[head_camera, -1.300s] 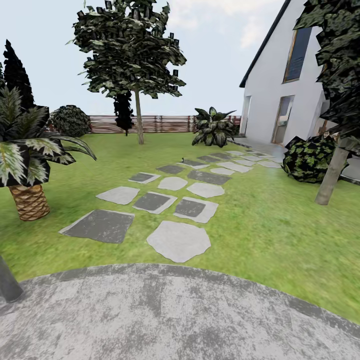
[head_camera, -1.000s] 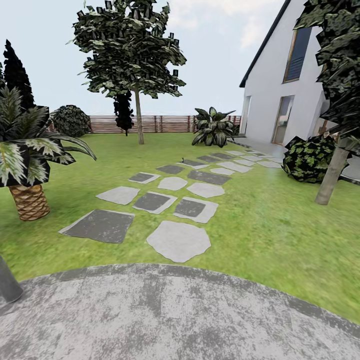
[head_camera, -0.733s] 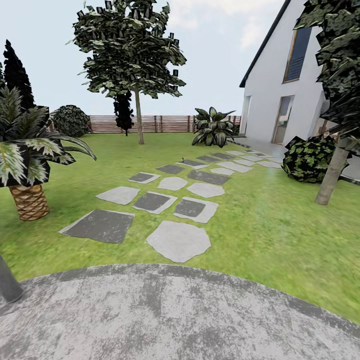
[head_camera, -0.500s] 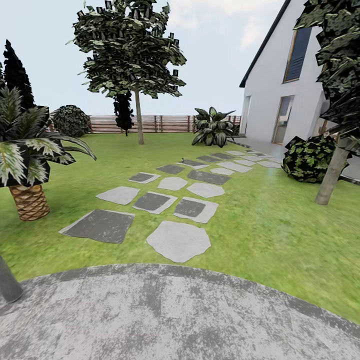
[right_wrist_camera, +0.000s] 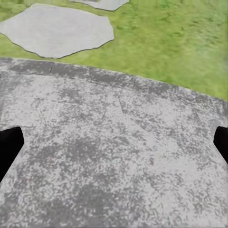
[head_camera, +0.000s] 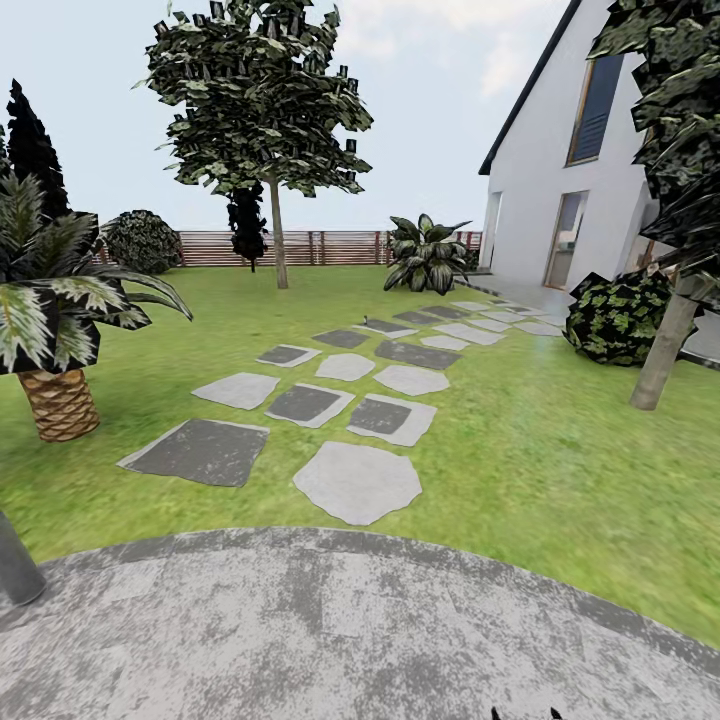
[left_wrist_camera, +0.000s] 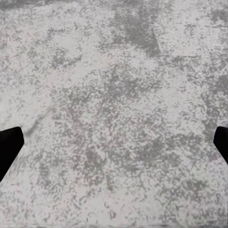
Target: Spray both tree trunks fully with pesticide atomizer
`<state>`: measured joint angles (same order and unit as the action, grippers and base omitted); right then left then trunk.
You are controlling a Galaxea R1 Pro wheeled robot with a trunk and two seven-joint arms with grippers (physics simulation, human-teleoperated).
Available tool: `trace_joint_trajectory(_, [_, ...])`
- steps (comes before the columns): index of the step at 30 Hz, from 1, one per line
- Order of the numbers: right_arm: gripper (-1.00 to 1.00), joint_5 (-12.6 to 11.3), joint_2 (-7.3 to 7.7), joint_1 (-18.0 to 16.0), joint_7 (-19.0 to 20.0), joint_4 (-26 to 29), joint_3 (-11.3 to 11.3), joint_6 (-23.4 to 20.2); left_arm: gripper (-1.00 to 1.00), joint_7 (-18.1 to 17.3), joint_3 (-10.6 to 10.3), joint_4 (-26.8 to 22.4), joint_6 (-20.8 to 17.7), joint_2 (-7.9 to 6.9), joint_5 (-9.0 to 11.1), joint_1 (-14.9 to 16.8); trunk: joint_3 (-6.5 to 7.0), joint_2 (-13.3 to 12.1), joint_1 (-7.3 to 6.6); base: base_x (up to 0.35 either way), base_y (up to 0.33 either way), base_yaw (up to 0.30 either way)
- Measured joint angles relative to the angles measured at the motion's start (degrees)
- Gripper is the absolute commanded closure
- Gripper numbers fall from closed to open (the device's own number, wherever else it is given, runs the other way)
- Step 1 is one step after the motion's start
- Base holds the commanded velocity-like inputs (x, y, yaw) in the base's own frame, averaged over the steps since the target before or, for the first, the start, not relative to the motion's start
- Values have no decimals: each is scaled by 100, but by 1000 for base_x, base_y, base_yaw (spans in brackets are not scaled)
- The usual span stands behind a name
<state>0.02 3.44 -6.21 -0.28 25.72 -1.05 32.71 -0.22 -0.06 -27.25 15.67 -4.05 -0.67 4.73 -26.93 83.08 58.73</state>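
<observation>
I stand on a round grey paved patch [head_camera: 340,630] at the edge of the lawn [head_camera: 520,450]. One tree [head_camera: 262,100] rises at the far side, its thin pale trunk [head_camera: 279,245] before the fence. The second tree's leaning beige trunk [head_camera: 663,348] stands at the right under a dark crown. A tiny dark object [head_camera: 362,321] sits on a far stepping stone, too small to identify. My left gripper [left_wrist_camera: 114,147] hangs open over the paving. My right gripper [right_wrist_camera: 114,145] is open above the paving's rim. Two black tips [head_camera: 497,713] poke in at the head view's lower edge.
Grey stepping stones [head_camera: 358,482] lead toward the white house [head_camera: 560,190]. A short palm [head_camera: 58,400] stands at the left, a grey post [head_camera: 15,572] beside the paving. Bushes [head_camera: 618,315] flank the right trunk; a broad-leaf plant [head_camera: 428,255] and slat fence [head_camera: 335,247] lie behind.
Two small black tips have come into the head view at its lower edge, right of centre. The garden and the camera have stayed put.
</observation>
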Motion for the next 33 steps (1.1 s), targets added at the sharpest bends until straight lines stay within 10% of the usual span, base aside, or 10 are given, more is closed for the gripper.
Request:
trace_joint_trajectory(12, [-100, 7, 2, -36, 1, -190, 8, 7, -100, 7, 249, 358, 6, -215, 75, 3, 0, 0, 0, 174, -22, 0])
trace_joint_trajectory(20, [-100, 0, -24, -38, 8, -136, 28, 7, -100, -6, 200, -80, -112, -149, -160, 762, 0, 0, 0, 183, -103, 0])
trace_joint_trajectory(27, [-100, 6, -44, -38, 22, -169, 43, 7, -100, 102, 208, -60, -118, 337, -192, 753, -28, 39, 21, 3, -1, 0])
trace_joint_trajectory(33, [-100, 7, -45, -38, 11, -173, 35, 7, -100, 289, 164, -53, -146, 333, -557, 746, -187, 279, 153, 0, 0, 0])
